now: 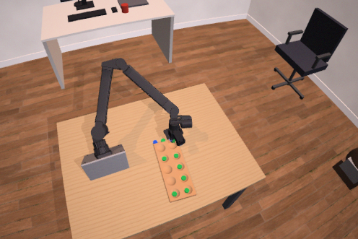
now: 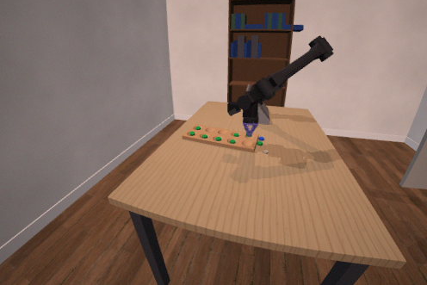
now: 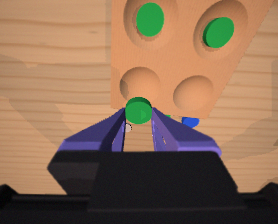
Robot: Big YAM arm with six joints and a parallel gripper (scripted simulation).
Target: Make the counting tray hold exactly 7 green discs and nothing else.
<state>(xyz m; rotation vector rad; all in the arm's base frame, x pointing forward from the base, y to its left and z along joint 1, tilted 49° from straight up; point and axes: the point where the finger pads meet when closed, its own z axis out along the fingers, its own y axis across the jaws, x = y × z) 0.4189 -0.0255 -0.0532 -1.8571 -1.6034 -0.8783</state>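
The orange counting tray [image 1: 173, 168] [image 2: 219, 144] [image 3: 172, 62] lies flat, with several green discs in separate pockets. Both pockets at its arm-side end are empty, as are two in one long row. My gripper [image 1: 174, 140] [image 2: 249, 133] [image 3: 138, 112] is shut on a green disc and holds it above the tray's arm-side end. In the wrist view the disc appears just short of an empty end pocket; its height is hard to tell. A loose green disc [image 1: 163, 140] [image 2: 259, 143] lies just off that end, beside a blue piece [image 1: 155, 141] [image 2: 261, 139] [image 3: 190, 122].
A small white piece [image 2: 265, 151] [image 3: 128, 127] lies on the wooden table [image 1: 119, 201] [image 2: 241, 209] off the tray's arm-side end. The arm's grey base block [image 1: 105, 165] stands left of the tray in the top view. The desk and chair stand away from the table.
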